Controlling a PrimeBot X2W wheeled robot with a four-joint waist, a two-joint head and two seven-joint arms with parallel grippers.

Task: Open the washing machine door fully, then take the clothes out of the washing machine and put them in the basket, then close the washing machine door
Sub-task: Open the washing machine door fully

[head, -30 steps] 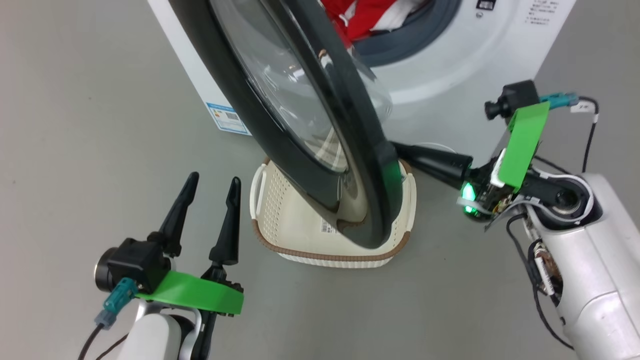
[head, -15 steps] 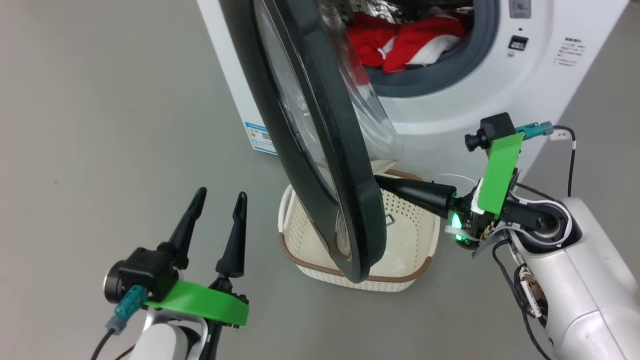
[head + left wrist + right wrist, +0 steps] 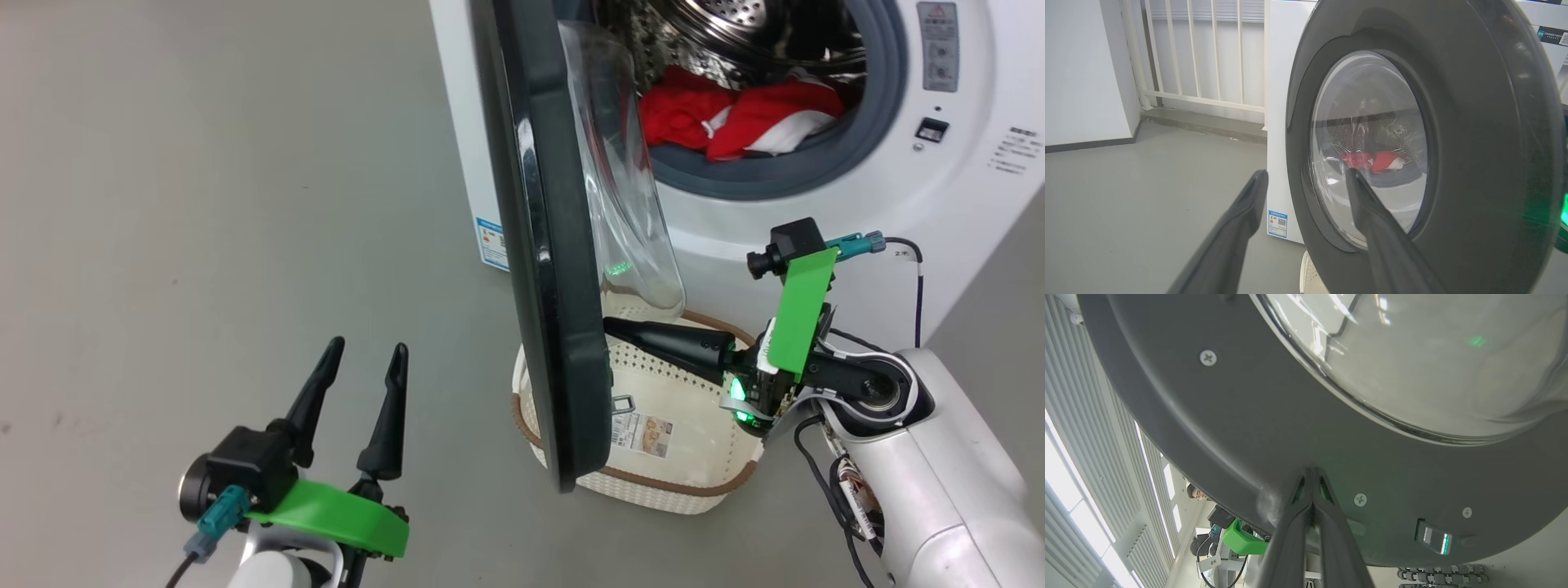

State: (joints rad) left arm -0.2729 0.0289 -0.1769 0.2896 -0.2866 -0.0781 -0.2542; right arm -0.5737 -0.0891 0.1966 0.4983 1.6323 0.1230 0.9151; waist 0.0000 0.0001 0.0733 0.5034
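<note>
The white washing machine stands at the upper right with red clothes lying in its steel drum. The washing machine door hangs edge-on to me, black rim toward the camera, its glass bowl facing the machine. My right gripper is shut, its tips pressed against the door's inner face above the cream basket. In the right wrist view the shut right gripper touches the grey inner rim. At the lower left, my left gripper stands open and holds nothing. Past the left gripper the door shows its outer side, the clothes visible through the glass.
Grey floor stretches left of the machine. A blue label marks the machine's lower left front corner. A white railing and a wall stand behind. A person shows beneath the door in the right wrist view.
The head camera has shifted. The door has swung wider and now stands more edge-on, with my shut right gripper still against its inner face. My left gripper stays open.
</note>
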